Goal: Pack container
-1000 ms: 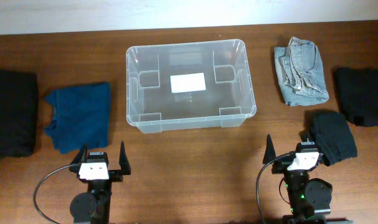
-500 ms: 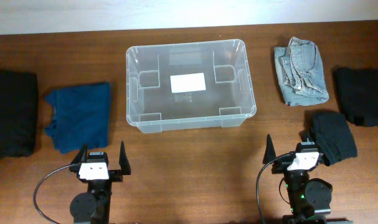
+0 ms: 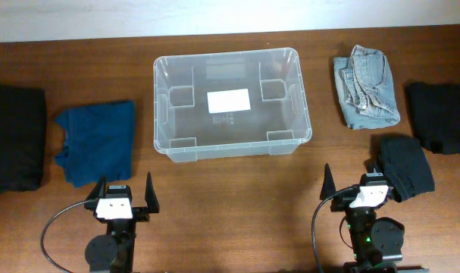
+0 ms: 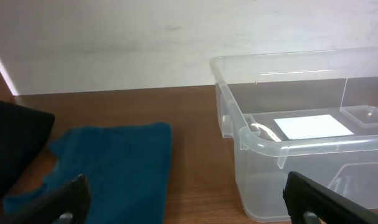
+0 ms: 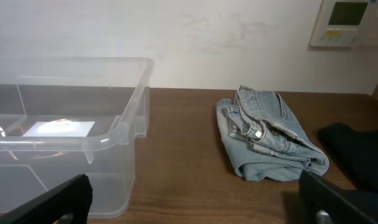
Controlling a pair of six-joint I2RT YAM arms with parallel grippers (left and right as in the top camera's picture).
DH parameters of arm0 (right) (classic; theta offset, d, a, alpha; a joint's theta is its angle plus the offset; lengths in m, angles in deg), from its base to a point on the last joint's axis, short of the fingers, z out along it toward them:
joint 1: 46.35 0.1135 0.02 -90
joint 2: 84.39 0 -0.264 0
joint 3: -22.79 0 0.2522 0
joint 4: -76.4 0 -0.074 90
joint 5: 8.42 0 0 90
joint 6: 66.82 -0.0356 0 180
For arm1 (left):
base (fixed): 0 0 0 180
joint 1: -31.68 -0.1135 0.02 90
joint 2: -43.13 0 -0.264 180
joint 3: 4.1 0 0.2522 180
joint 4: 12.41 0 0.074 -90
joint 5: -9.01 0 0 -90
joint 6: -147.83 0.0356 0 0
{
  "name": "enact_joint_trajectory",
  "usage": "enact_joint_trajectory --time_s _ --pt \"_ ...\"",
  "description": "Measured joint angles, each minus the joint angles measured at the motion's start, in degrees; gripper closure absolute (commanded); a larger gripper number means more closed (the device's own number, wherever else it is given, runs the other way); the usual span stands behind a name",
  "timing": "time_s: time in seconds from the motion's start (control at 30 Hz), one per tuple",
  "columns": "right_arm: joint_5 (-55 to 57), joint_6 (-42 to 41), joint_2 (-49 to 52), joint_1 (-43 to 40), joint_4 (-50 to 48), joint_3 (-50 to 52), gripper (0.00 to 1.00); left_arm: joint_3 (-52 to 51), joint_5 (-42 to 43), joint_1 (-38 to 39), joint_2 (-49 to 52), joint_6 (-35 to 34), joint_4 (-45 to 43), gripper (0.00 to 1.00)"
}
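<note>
Overhead: your container (image 3: 237, 133) sits at the back-centre of the table (image 3: 237, 205), white label on its base. Left gripper (image 3: 126, 180) and right gripper (image 3: 351, 173) are both near the front edge, jaws spread wide, holding nothing. You've got a blue garment (image 3: 97, 142) and a black garment (image 3: 14, 136) left of the container, folded jeans (image 3: 366, 85) to its right, and a black bundle (image 3: 405, 165) just beside the right gripper.
</note>
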Motion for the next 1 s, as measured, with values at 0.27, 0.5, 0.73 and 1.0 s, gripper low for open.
enact_joint_trajectory --time_s 0.27,0.5,0.73,1.0 --pt "0.0 0.0 0.0 0.0 0.0 0.0 0.02 0.0 0.0 0.0 0.0 0.0 0.0 0.01" --pt "0.0 0.0 0.0 0.0 0.0 0.0 0.02 0.0 0.0 0.0 0.0 0.0 0.0 0.01" --pt "0.0 0.0 0.0 0.0 0.0 0.0 0.01 0.0 -0.2 0.0 0.0 0.0 -1.7 0.01" --pt "0.0 0.0 0.0 0.0 0.0 0.0 0.02 7.1 3.3 0.0 0.1 0.3 0.4 0.01"
